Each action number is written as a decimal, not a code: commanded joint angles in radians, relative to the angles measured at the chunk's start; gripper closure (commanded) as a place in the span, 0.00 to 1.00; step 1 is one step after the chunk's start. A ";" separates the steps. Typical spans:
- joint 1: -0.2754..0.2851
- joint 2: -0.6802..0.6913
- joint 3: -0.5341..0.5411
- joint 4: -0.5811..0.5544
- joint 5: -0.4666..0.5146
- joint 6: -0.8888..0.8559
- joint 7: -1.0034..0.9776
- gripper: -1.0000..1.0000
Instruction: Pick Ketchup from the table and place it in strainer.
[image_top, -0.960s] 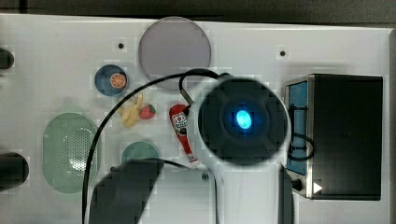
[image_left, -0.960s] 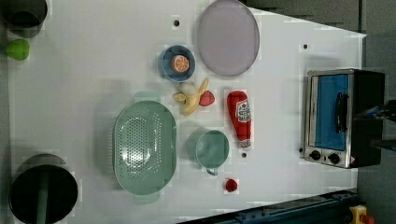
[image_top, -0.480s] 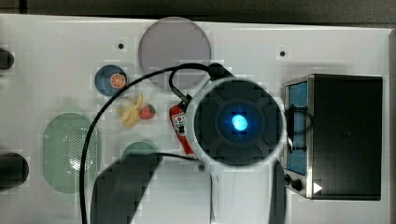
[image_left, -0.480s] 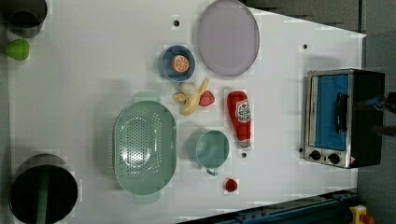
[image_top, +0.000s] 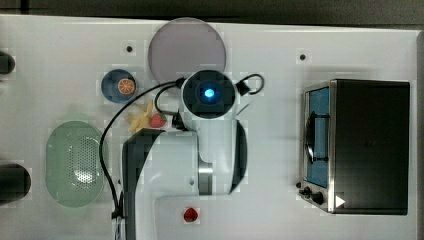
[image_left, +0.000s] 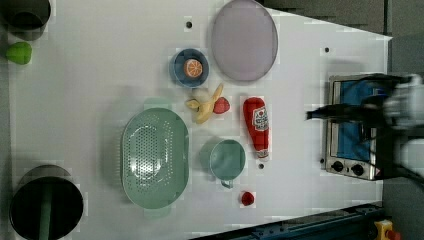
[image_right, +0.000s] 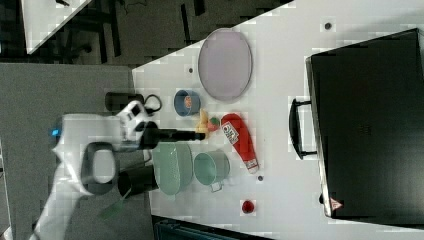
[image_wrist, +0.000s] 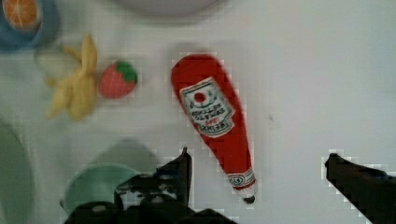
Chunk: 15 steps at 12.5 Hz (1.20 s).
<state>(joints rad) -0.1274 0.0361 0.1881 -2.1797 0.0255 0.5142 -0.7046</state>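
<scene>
The Ketchup (image_left: 256, 125), a slim red bottle with a whitish label, lies flat on the white table between the teal cup and the toaster oven, also seen in the right view (image_right: 240, 140). In the wrist view the Ketchup (image_wrist: 212, 116) lies below my gripper (image_wrist: 257, 156), whose jaws stand wide open and empty on either side of the bottle's neck, clearly above it. In the top view the arm (image_top: 208, 92) covers the bottle. The strainer (image_left: 129, 150), a pale mint-green oval basin with holes, rests to the left view's left of the cup and holds nothing (image_top: 52, 165).
A teal cup (image_left: 227, 159) stands close beside the bottle. A banana (image_left: 205, 107) and a strawberry (image_left: 221, 105) lie near its wide end. A blue bowl (image_left: 176, 75) with an orange, a grey plate (image_left: 244, 40), a small red knob (image_left: 247, 198) and a toaster oven (image_left: 350, 130) surround the spot.
The arm's wrist has shifted toward the top view's left and upper side, looks smaller there, and now covers the bottle. In the left view the arm has come in from the right. The Ketchup has not moved.
</scene>
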 joint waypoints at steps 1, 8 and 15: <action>0.005 -0.007 -0.007 -0.051 -0.011 0.113 -0.278 0.00; 0.011 0.177 0.004 -0.119 -0.014 0.355 -0.281 0.00; 0.013 0.344 -0.001 -0.119 -0.017 0.497 -0.281 0.00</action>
<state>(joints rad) -0.1182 0.3914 0.1876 -2.3066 0.0114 0.9912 -0.9414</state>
